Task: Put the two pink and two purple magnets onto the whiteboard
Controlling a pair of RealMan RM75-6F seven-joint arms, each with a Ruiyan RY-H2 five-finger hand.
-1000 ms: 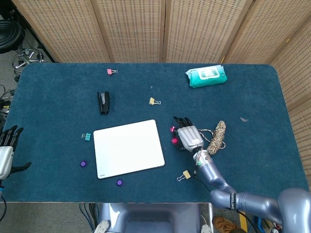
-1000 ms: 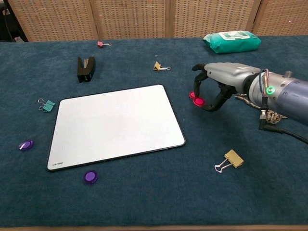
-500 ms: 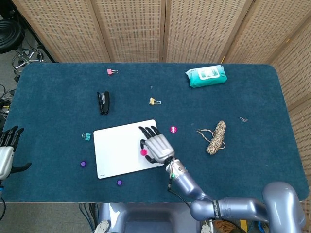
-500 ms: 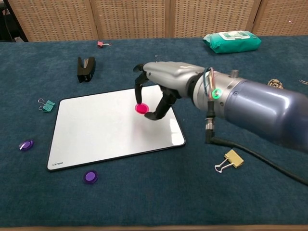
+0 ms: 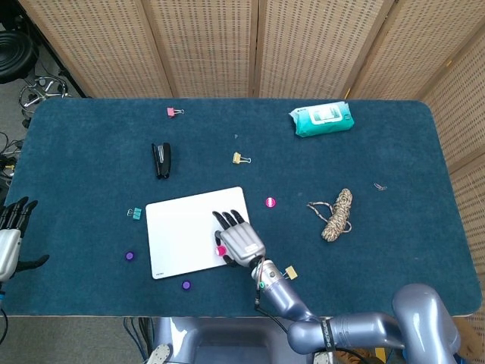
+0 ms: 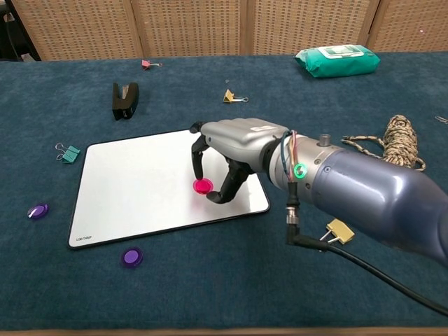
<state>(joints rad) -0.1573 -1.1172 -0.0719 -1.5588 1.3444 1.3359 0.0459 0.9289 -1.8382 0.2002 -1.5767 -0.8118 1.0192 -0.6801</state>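
- Two purple magnets lie off the whiteboard on the tabletop: one near the left edge, one by the front edge.
- Left hand hangs off the tabletop's left edge, fingers spread, holding nothing.
- Right hand arches over the whiteboard's right half, fingertips pinching a pink magnet at the board's surface.
- Second pink magnet sits on the tabletop just right of the whiteboard, towards the middle.

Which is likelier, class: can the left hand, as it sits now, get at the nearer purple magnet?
Probably yes: the left hand waits open at the table edge, and only bare cloth lies between it and that purple magnet.
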